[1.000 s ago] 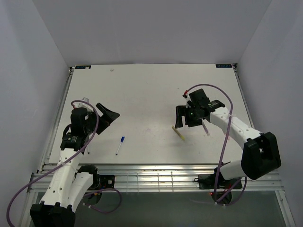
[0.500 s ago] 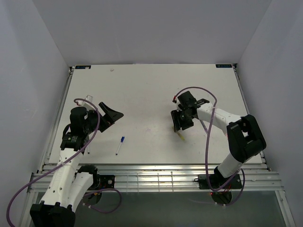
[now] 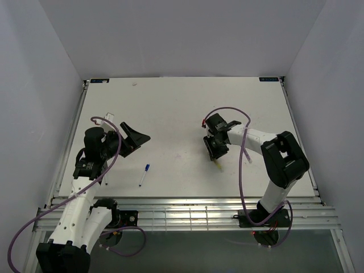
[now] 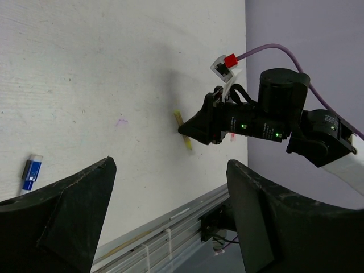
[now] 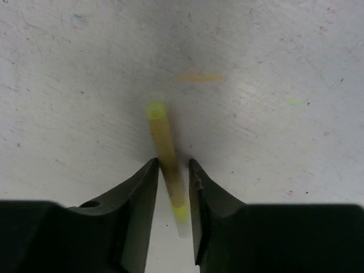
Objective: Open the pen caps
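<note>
A yellow pen (image 5: 168,153) lies on the white table (image 3: 170,108), its pale clear end toward the wrist camera. My right gripper (image 5: 172,165) is down at the table with a finger on each side of the pen. The jaws stand narrowly apart: the left finger is at the barrel and a slit shows beside the right one. From above, the right gripper (image 3: 215,149) covers most of the yellow pen (image 3: 218,165). A white pen with a blue cap (image 3: 147,168) lies near the front. My left gripper (image 3: 136,136) hovers wide open, holding nothing.
A thin pale pen (image 3: 248,157) lies just right of the left forearm. The metal rail (image 3: 182,205) runs along the table's near edge. The left wrist view shows the blue cap (image 4: 31,170) at lower left and the right gripper over the yellow pen (image 4: 183,129).
My right arm swung left and lowered over the yellow pen, and its jaws narrowed around the barrel. My left gripper shifted slightly right and stayed open.
</note>
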